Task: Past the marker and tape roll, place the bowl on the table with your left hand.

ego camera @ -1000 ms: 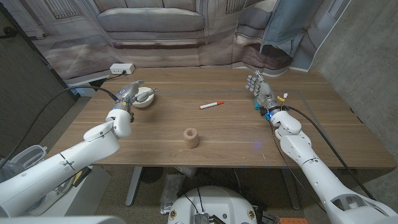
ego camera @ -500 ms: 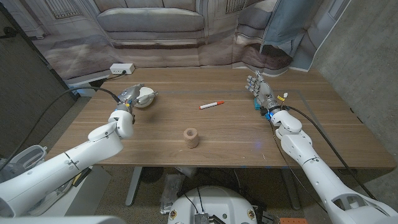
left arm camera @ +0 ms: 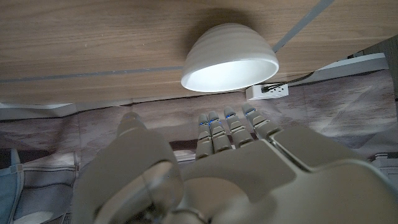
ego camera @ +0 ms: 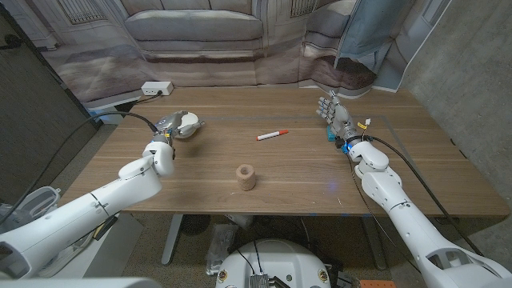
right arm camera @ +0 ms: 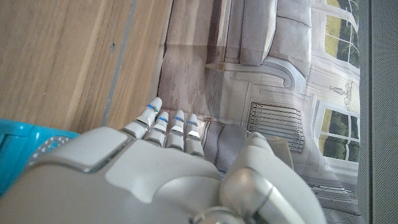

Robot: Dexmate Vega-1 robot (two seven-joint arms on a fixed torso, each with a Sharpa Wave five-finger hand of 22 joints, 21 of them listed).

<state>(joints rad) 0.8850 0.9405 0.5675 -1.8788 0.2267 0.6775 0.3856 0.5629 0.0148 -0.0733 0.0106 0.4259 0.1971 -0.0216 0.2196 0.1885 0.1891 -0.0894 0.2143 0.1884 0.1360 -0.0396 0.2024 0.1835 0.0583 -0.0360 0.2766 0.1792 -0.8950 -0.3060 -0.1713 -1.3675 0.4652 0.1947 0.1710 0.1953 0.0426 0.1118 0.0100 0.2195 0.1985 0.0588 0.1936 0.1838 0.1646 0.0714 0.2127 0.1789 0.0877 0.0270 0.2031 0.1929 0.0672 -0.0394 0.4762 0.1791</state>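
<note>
A white, smooth, rounded bowl sits upright on the wooden counter near its far left side, past the red and white marker and the tan tape roll. The left robot hand is just beside the bowl, fingers extended and holding nothing. The right robot hand stands open at the counter's right side, fingers straight.

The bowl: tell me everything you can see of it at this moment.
The bowl is small, white and smooth, ceramic or plastic by its look, with faint ridges on its outer wall. It stands upright on the wooden table near the far left side. The left hand is right beside it; the wrist view shows its fingers clear of the rim.
</note>
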